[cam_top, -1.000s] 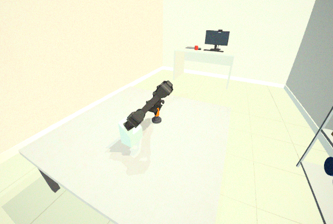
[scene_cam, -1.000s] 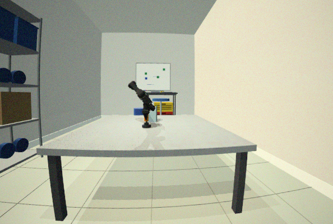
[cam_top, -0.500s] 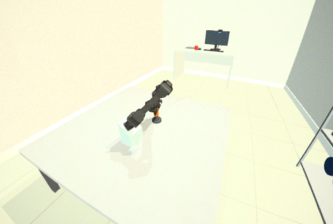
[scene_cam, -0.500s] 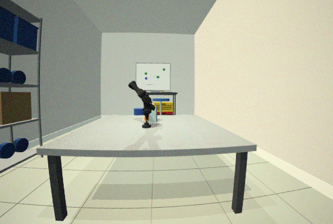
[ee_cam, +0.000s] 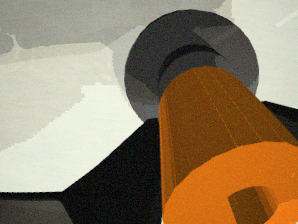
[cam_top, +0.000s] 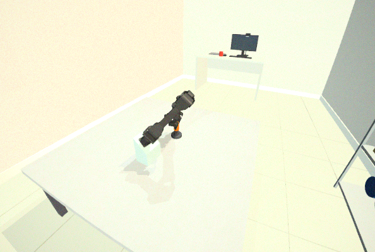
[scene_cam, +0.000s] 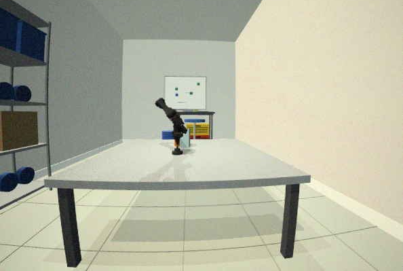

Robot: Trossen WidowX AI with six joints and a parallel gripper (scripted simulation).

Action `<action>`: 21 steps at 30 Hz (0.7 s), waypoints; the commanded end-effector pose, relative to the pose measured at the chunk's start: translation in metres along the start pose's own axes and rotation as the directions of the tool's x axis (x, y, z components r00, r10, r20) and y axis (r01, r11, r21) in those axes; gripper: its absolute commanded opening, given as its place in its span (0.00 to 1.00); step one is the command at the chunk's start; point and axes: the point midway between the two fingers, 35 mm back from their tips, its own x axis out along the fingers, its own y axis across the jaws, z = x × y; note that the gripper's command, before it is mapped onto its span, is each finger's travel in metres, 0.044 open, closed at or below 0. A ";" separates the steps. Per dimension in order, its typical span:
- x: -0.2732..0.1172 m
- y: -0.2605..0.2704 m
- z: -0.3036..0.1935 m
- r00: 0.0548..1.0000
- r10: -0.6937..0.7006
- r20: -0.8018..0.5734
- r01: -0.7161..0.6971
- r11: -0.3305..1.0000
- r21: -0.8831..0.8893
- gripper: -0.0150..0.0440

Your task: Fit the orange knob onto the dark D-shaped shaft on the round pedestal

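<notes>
The orange knob [cam_top: 178, 127] [scene_cam: 175, 144] [ee_cam: 210, 107] stands roughly upright over the round pedestal [cam_top: 176, 135] [scene_cam: 177, 152] [ee_cam: 145, 55]. Its top face, with the flat-sided hole, shows low in the wrist view. My gripper [cam_top: 175, 125] [scene_cam: 177, 140] [ee_cam: 209, 120] is shut on the knob, with a dark finger on either side of it. In the top and exterior views a short dark part shows between the knob's lower end and the pedestal's wide base. The shaft is hidden, so I cannot tell whether the knob's lower end is around it or resting on its tip.
A pale, greenish-white block [cam_top: 147, 155] [scene_cam: 184, 141] stands on the table [cam_top: 208, 172] [scene_cam: 237, 168] beside the pedestal, under the arm. The arm leans over it. A desk with a monitor [cam_top: 244, 42] and a shelf rack [scene_cam: 24, 103] stand away from the table.
</notes>
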 end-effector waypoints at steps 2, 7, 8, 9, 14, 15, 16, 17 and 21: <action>-0.001 -0.004 -0.001 1.000 -0.005 0.002 0.005 1.000 -0.001 0.25; 0.001 -0.005 -0.002 1.000 -0.005 0.002 0.005 1.000 0.000 0.25; 0.002 -0.005 -0.002 1.000 -0.005 0.002 0.005 1.000 0.000 0.25; 0.002 -0.005 -0.002 1.000 -0.005 0.002 0.005 1.000 0.000 0.25; 0.001 -0.005 -0.001 1.000 -0.005 0.002 0.005 1.000 -0.001 0.25; 0.001 -0.005 -0.001 1.000 -0.005 0.002 0.005 1.000 -0.001 0.25; 0.001 -0.004 -0.001 1.000 -0.005 0.002 0.005 1.000 -0.001 0.25; 0.001 -0.004 0.000 1.000 -0.005 0.002 0.005 1.000 -0.001 0.25; 0.000 -0.002 0.002 1.000 -0.005 0.002 0.005 1.000 -0.001 0.25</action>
